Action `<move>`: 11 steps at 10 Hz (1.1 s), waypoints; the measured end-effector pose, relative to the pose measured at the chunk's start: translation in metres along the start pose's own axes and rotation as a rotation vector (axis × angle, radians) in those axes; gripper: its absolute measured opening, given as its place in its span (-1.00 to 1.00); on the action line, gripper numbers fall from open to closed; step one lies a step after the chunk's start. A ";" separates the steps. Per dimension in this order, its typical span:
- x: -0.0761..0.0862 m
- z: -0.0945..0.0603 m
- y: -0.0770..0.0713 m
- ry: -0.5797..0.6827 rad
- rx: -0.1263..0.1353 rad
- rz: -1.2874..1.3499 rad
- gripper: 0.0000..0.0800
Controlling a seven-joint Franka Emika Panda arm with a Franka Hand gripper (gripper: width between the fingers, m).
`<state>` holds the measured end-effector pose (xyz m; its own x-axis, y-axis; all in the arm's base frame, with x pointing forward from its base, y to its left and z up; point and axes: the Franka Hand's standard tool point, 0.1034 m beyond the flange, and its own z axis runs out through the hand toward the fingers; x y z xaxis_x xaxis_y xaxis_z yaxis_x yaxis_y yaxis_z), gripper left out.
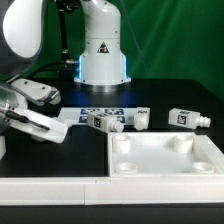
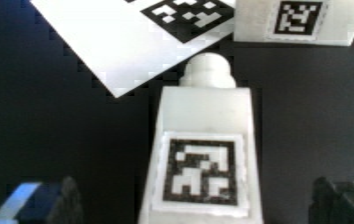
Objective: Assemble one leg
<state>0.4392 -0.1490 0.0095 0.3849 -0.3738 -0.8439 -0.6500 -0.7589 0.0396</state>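
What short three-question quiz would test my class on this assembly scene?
1. True or false: the gripper is shut on the leg.
2. In the wrist view, that leg's narrow end points towards: A the marker board; B a cardboard box; C a screwdriver.
3. Short answer: which large white part with round sockets lies nearest the camera in the exterior view?
Key: 1 false, the gripper is open; 2 A; 3 the panel.
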 end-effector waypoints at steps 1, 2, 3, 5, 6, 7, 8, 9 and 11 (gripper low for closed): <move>0.000 0.000 0.000 0.000 0.000 -0.001 0.18; 0.000 0.000 0.000 0.000 0.000 -0.002 0.18; 0.000 0.000 0.000 0.000 -0.001 -0.003 -0.26; -0.001 0.000 -0.003 0.002 -0.004 -0.008 -0.29; -0.013 -0.004 -0.017 0.023 -0.014 -0.031 -0.29; -0.034 -0.007 -0.038 0.059 -0.023 -0.036 -0.29; -0.061 -0.010 -0.063 0.086 -0.026 -0.031 -0.29; -0.079 -0.026 -0.086 0.160 -0.038 -0.038 -0.29; -0.081 -0.039 -0.093 0.260 -0.036 -0.058 -0.29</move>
<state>0.4938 -0.0685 0.0949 0.5790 -0.4500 -0.6799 -0.6001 -0.7997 0.0182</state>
